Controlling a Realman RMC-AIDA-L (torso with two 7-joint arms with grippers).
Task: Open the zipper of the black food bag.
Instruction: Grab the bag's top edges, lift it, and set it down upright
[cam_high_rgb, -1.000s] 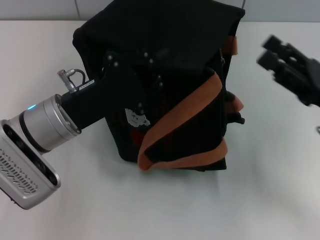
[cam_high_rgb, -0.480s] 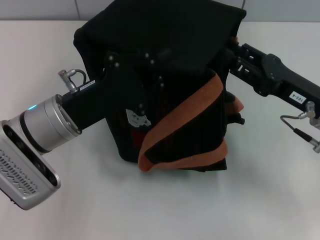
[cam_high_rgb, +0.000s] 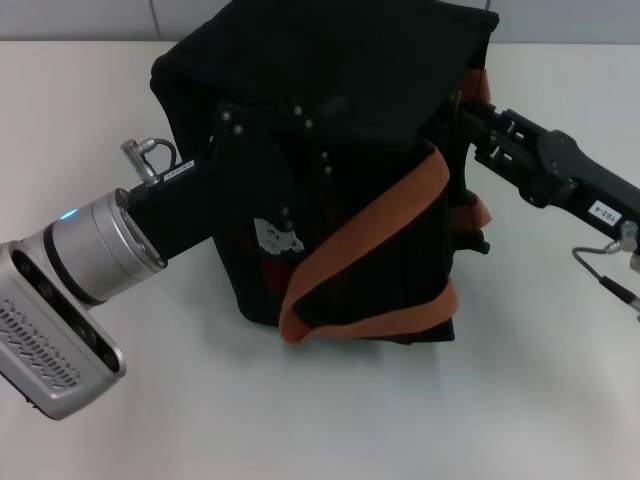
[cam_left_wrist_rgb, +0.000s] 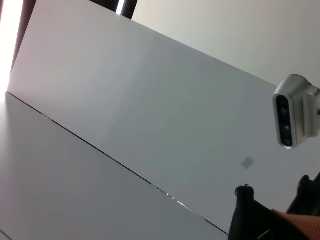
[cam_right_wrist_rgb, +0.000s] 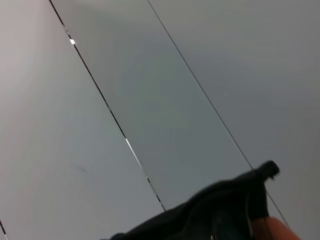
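The white table (cam_high_rgb: 330, 420) is showing a wide bare stretch at the near edge and more bare room far left and far right of the bag. On the left, the left arm is reaching in from the near left corner, its silver wrist over the table and its dark end lying against the left side of the black food bag (cam_high_rgb: 350, 90). The left gripper (cam_high_rgb: 262, 150) is sitting on the bag's near left top edge, but black is on black there, so I cannot tell whether it is clenched, loose, or holding anything. The bag is standing in the middle of the table, toward the far side, with its far edge close to the wall. An orange-brown strap handle (cam_high_rgb: 365, 235) is hanging down its near face and curling along the near bottom edge. A small white patch (cam_high_rgb: 277, 237) is showing on that face, left of the strap. The zipper is not clear enough to pick out on the dark top. On the right, the right arm is coming in from the right edge, and the right gripper (cam_high_rgb: 468, 112) is touching the bag's right top edge beside another bit of strap. I cannot tell if it is gripping.
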